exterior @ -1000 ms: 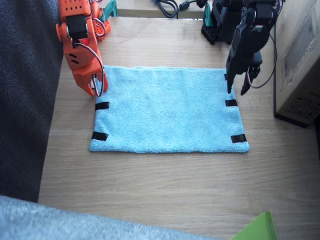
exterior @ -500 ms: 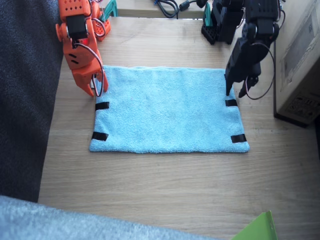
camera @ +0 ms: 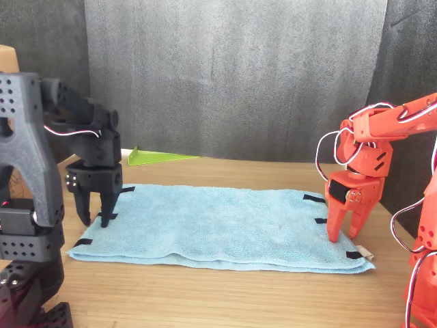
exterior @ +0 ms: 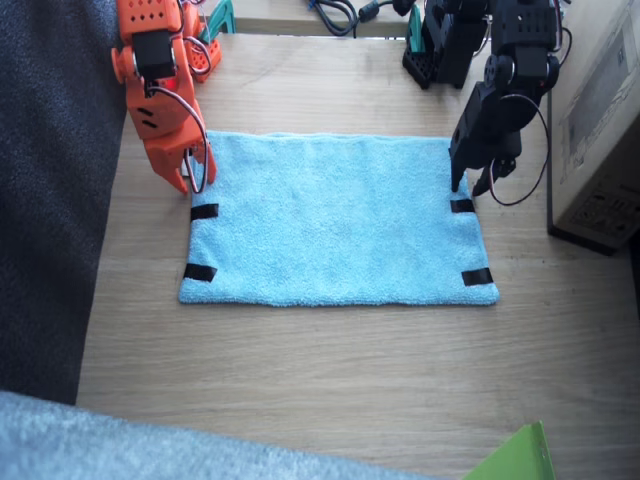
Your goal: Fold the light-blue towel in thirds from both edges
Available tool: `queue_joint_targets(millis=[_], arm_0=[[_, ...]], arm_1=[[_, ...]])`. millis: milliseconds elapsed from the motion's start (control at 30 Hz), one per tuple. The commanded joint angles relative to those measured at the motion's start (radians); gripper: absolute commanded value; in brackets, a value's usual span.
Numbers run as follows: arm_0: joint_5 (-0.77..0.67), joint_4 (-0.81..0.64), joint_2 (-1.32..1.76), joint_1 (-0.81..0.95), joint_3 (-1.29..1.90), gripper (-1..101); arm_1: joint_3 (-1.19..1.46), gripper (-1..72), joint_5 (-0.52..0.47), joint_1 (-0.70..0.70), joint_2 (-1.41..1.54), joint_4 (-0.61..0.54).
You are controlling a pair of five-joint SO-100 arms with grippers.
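The light-blue towel (exterior: pixel 335 220) lies flat and unfolded on the wooden table (exterior: pixel 330 370). Black tape strips (exterior: pixel 204 211) mark its short edges, and a strip on the opposite edge (exterior: pixel 462 206) lies just under the black arm. My right gripper (exterior: pixel 193 183), orange, stands open with its tips down on the towel's edge near the back corner. My left gripper (exterior: pixel 471 187), black, is open and points down over the other edge. In the front view the left gripper (camera: pixel 95 220) straddles a tape strip, the right gripper (camera: pixel 345 236) touches the towel (camera: pixel 218 222), and a small white tag (camera: pixel 367 254) shows at a corner.
A cardboard box (exterior: pixel 600 120) stands close beside the left arm. Dark fabric (exterior: pixel 50 200) borders the table beside the right arm. Grey-blue fuzzy fabric (exterior: pixel 100 440) and a green sheet (exterior: pixel 515 455) lie at the near edge. Cables (exterior: pixel 340 12) sit at the back.
The left arm's wrist has swung outward toward the box and lowered, with the gripper tips settling slightly lower at the towel's edge. The right arm and the towel have not moved.
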Motion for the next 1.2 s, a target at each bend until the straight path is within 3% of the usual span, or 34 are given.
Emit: queue_joint_targets(millis=[0, 233, 367, 467, 833, 1167], arm_0=[[0.002, 0.018, 0.009, 0.006, -0.017, 15], [0.011, 0.018, 0.011, 0.002, -0.015, 3], [0.012, 0.017, 0.014, 0.002, -0.012, 0], [0.014, 0.012, 0.025, 0.003, -0.003, 0], [0.014, 0.008, 0.035, 0.003, 0.008, 0], [0.017, -0.002, 0.049, 0.002, 0.021, 0]], arm_1=[[0.008, 21.9, 0.017, 0.044, -0.038, 0.005], [0.0, 16.4, 0.014, 0.066, -0.051, 0.014], [-0.003, 5.2, 0.014, 0.083, -0.057, 0.017], [-0.006, 0.6, 0.017, 0.091, -0.058, 0.018], [-0.029, 0.2, 0.023, 0.098, -0.026, 0.058], [-0.219, 0.2, 0.008, 0.14, 0.075, 0.253]])
